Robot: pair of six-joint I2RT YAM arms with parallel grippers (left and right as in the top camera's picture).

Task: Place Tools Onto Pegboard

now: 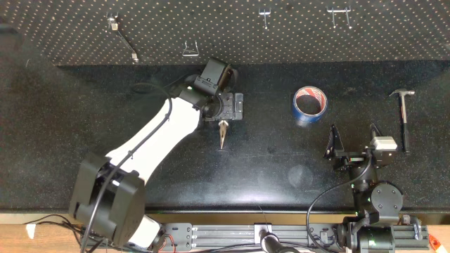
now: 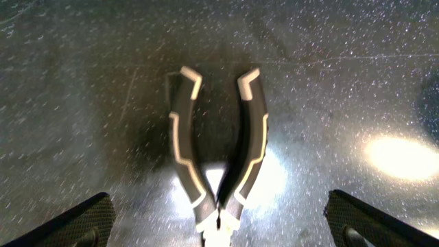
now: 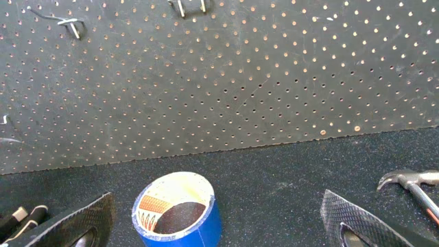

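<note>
A pair of pliers (image 2: pixel 218 154) with black and white handles lies on the dark table, its nose (image 1: pixel 223 135) pointing toward the front edge. My left gripper (image 1: pixel 225 111) hangs right above it, open, with one finger (image 2: pixel 82 223) on each side of the handles and not touching them. A blue tape roll (image 1: pixel 309 104) lies to the right, and a hammer (image 1: pixel 403 116) farther right. My right gripper (image 1: pixel 351 140) stands open near the front right, facing the tape roll (image 3: pixel 177 216) and the hammer head (image 3: pixel 410 182), with nothing between its fingers.
The pegboard (image 1: pixel 246 28) runs along the back and carries metal hooks (image 1: pixel 190 49), (image 1: pixel 264 14), (image 1: pixel 339 14), with a long hook (image 1: pixel 123 39) at the left. In the right wrist view the pegboard (image 3: pixel 260 82) rises behind the tape.
</note>
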